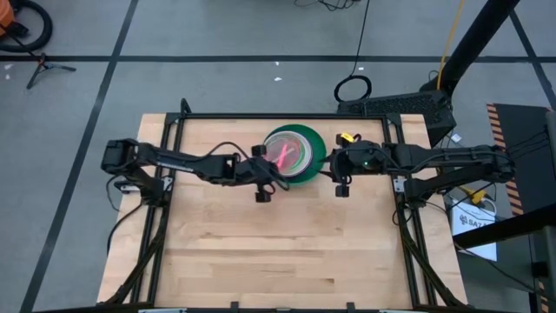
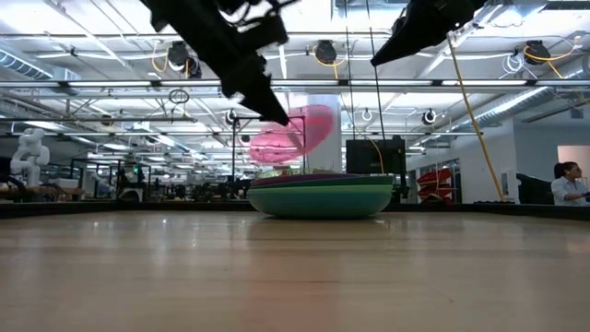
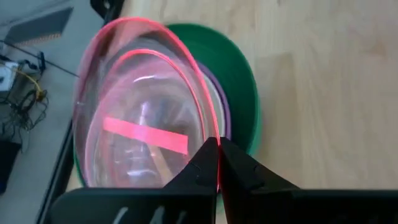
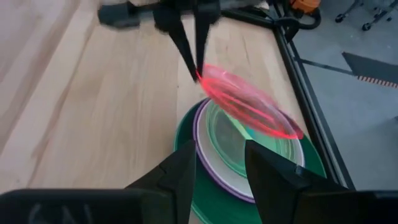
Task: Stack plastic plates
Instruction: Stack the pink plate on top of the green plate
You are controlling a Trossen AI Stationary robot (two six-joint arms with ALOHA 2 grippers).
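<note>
Light wooden table (image 1: pixel 278 252) on a grey floor; the low view shows a hall with ceiling lamps and 1 person (image 2: pixel 567 183) seated beyond. 1 stack of plates (image 1: pixel 304 156) sits at the table's far edge. Left gripper (image 3: pixel 217 163), pinched on the pink plate (image 4: pixel 249 102), holds it tilted above the stack. Right gripper (image 4: pixel 221 165) hovers beside the stack, fingers parted.

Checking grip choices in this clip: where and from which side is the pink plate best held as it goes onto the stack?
By its thin rim, from the left. The pink plate hangs tilted over the stack, and the left gripper pinches its near edge there. The right gripper waits open on the opposite side.
</note>
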